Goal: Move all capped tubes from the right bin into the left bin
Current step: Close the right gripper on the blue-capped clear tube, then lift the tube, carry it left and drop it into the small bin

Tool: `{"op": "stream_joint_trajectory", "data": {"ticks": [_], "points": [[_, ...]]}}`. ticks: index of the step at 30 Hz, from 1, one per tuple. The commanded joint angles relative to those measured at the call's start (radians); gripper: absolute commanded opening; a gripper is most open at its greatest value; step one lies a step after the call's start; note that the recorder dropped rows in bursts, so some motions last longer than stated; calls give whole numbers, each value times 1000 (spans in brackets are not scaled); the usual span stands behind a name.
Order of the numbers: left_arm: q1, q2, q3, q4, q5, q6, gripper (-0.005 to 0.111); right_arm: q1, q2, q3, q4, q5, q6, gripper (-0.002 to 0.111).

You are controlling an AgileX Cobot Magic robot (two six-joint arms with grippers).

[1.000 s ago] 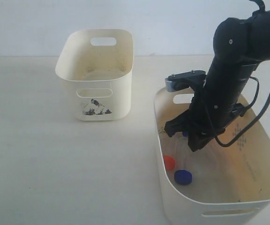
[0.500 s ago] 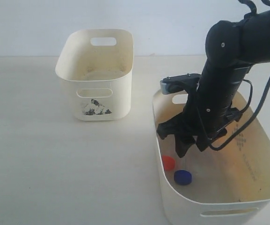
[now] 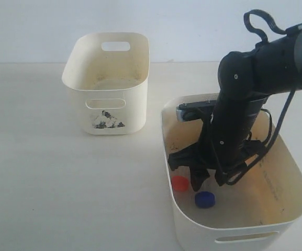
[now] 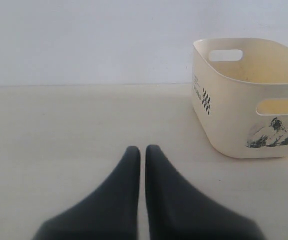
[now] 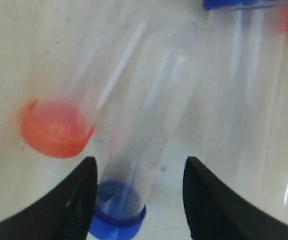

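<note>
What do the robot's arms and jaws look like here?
The right arm is matte black with rounded housings and a few pale screw dots. Black cables loop off it, and there is a grey-tipped bracket at the wrist. The left gripper and right gripper have plain black, tapered jaws without markings.

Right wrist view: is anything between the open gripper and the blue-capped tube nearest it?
Nothing visible does. The right gripper is open, and the blue-capped tube shows directly in the gap between its fingers. The orange-capped tube lies close alongside, just outside that gap.
</note>
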Motion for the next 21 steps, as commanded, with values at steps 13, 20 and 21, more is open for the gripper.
{"op": "stream_joint_trajectory", "data": {"ticks": [13,20,21], "points": [[1,-3,-3,2,-1,-8,4,0,-14,6,-10,26,12,0],[1,-3,-3,2,-1,-8,4,0,-208,-39,-12,99,-30,0],[1,-3,-3,2,-1,-8,4,0,-243,-55,-12,103,-36,0]]}}
